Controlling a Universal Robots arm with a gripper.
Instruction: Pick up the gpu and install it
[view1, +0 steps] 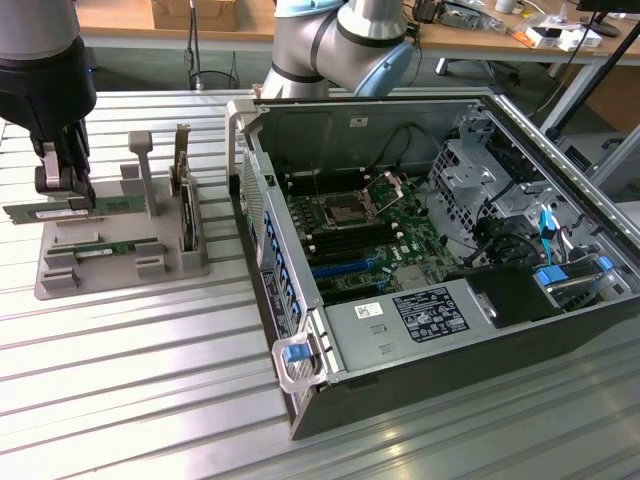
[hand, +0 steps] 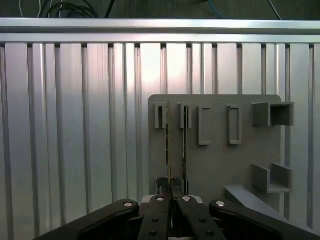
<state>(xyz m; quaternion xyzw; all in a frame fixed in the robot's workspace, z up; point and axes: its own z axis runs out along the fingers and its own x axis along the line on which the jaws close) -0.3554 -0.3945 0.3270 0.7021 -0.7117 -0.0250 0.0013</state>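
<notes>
Ribbed bench (view1: 130, 400) carries an open computer case (view1: 400, 390). At the exterior view's left, a grey holder (view1: 110, 275) has a spare green stick (view1: 115, 245) and an upright dark card (view1: 187, 215). Jaws are clamped on a RAM module at that holder's far row.

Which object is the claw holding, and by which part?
The claw is shut on a RAM module, the green stick, gripping its upper long edge about mid-length, above the grey holder.

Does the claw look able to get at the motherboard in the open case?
Probably yes: the case lies open-topped, nothing covers the motherboard, though its side wall stands between it and the claw, shut on a RAM module.
</notes>
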